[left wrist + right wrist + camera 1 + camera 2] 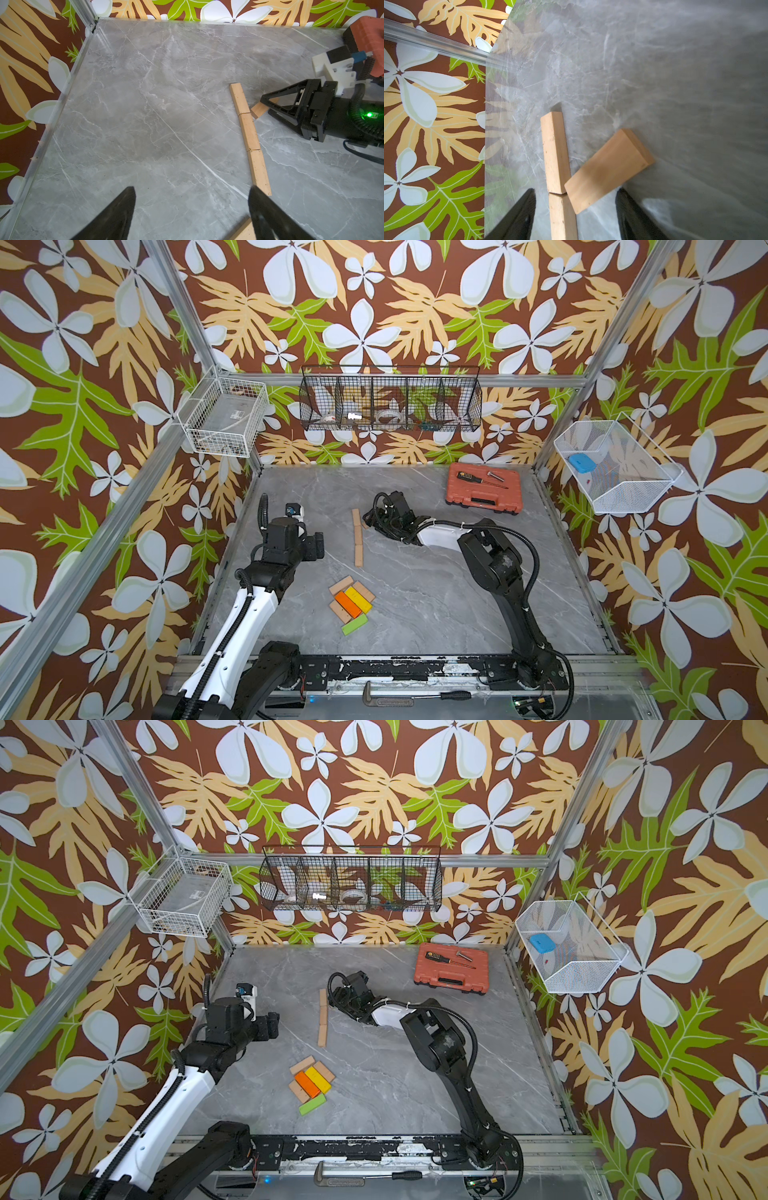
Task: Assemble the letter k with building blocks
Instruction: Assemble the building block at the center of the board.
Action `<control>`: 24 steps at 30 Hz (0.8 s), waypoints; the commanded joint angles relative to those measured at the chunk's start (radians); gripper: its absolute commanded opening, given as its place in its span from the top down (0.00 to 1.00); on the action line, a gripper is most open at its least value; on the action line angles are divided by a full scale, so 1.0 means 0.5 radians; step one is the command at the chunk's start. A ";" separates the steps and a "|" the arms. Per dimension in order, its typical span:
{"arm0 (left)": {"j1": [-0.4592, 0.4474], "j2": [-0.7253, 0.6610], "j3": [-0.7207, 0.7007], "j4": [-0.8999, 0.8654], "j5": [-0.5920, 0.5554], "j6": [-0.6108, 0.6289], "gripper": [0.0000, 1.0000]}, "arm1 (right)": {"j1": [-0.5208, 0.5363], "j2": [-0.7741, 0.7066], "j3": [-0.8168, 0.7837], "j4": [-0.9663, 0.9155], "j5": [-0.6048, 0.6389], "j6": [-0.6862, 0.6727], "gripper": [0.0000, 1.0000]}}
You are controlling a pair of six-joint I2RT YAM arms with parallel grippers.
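**Mid-table: three planks in line, a fourth laid aslant beside them**

At the middle of the grey marble-patterned tabletop [436,593], three plain light-wood rectangular planks [358,553] are seen laid end to end in a straight row that runs from near to far. Just right of this row, at the joint between its far and middle planks, a fourth plain wooden plank [608,170] is set at a slant. One of its corners is almost against the row, and its other end points to the far right.

The black right gripper [576,190] is lowered over that spot. Its fingers [633,218] are held apart, astride both the joint and the near end of the slanted plank. One finger is close against the plank's edge while the other stands clear beyond the row, so no pinch is shown.

The left gripper [191,188] is held left of the row, with its fingers [116,218] spread wide and nothing between them.

Nearer the front, a loose cluster is formed by an orange plank [347,603], a yellow plank [359,599], a green plank [354,623] and several plain wooden planks [341,585]. A red-orange plastic tool case [484,488] is placed at the far right.
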 commanded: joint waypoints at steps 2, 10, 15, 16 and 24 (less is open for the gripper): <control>0.004 -0.004 0.002 0.044 0.010 -0.016 0.13 | 0.008 0.038 0.031 -0.079 -0.034 0.006 0.35; 0.003 -0.001 0.005 0.044 0.009 -0.015 0.13 | 0.022 0.032 0.026 -0.103 -0.034 0.007 0.36; 0.004 0.018 0.008 0.046 -0.023 -0.027 0.13 | 0.022 -0.149 -0.136 -0.078 0.006 0.008 0.36; 0.004 0.026 0.008 0.045 -0.025 -0.031 0.13 | 0.023 -0.209 -0.181 -0.079 0.020 -0.012 0.35; 0.004 0.054 0.036 0.069 0.232 -0.076 0.19 | 0.001 -0.840 -0.638 -0.179 0.257 -0.366 0.33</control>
